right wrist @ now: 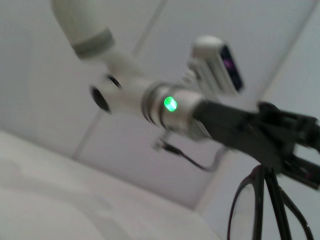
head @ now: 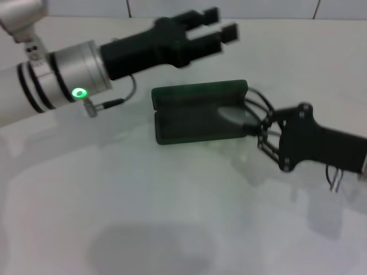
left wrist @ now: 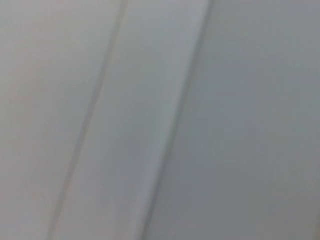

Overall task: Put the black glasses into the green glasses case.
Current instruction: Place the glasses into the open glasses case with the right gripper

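The green glasses case lies open on the white table, lid side toward the back. My right gripper comes in from the right, shut on the black glasses. It holds them at the case's right end, one lens over the lining and the temple arms curving out behind. The glasses' thin black frame also shows in the right wrist view. My left gripper is open and empty, raised above and behind the case; it also shows in the right wrist view. The left wrist view shows only a pale tiled surface.
The left arm's silver wrist with a green light and a dangling cable hang over the table left of the case. A tiled wall runs along the back.
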Robot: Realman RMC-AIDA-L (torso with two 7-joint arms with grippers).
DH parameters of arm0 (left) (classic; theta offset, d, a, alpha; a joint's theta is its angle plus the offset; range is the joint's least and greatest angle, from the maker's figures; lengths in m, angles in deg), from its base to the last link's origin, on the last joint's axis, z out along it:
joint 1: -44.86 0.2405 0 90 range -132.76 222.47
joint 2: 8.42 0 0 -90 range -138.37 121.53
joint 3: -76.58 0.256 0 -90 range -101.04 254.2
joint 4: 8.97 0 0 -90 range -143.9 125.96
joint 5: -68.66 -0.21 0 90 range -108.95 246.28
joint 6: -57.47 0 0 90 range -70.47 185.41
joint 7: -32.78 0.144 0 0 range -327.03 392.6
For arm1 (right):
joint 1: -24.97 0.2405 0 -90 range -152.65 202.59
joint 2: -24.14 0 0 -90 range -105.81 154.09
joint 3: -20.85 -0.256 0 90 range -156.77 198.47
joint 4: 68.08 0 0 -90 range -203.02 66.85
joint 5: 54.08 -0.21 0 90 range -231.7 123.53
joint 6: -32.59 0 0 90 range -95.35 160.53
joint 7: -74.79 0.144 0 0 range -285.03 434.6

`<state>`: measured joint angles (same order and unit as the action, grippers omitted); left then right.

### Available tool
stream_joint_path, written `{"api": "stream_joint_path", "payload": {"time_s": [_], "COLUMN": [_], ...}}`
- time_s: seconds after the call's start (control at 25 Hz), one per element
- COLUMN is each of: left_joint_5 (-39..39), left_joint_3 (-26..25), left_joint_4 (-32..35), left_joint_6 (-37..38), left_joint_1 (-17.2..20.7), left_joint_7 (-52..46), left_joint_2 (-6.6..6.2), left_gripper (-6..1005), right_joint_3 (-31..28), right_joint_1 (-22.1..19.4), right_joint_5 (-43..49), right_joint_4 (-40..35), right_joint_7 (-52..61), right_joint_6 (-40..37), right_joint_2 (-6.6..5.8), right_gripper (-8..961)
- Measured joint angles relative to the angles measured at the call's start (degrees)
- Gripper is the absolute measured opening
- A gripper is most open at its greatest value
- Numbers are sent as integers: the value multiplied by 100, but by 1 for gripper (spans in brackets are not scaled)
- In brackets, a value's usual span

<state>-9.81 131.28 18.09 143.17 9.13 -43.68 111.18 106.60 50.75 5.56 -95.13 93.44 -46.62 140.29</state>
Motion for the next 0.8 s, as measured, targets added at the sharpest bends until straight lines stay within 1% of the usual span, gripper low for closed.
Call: {"api": "stream_joint_path", "payload": {"time_s": [0.08, 0.16, 0.4, 0.44, 0.68, 0.8], "left_joint_5": [18, 35, 49, 50, 29, 18], "left_joint_3": [-102, -128, -171, -174, -172, -167], "left_joint_4": [0, 8, 10, 4, 1, 0], "left_joint_6": [-111, -179, -203, -225, -346, -361], "left_joint_1": [70, 137, 194, 191, 147, 140], "left_joint_7": [23, 26, 28, 29, 37, 46], "left_joint_2": [-9, -14, -20, -21, -15, -10], "left_gripper": [712, 712, 712, 712, 713, 713], "right_joint_3": [142, 447, 1861, 2041, 2875, 3188], "right_joint_1": [-34, -66, -196, -192, -22, 132], "right_joint_5": [-102, -252, -365, -367, -348, -409], "right_joint_4": [-257, -555, -1921, -2043, -2431, -2446], "right_joint_7": [58, 96, 432, 463, 453, 501], "right_joint_6": [484, 964, 3416, 3685, 4955, 5359], "right_joint_2": [1, 1, 3, 4, 4, 4], "right_gripper": [115, 115, 115, 115, 115, 132]}}
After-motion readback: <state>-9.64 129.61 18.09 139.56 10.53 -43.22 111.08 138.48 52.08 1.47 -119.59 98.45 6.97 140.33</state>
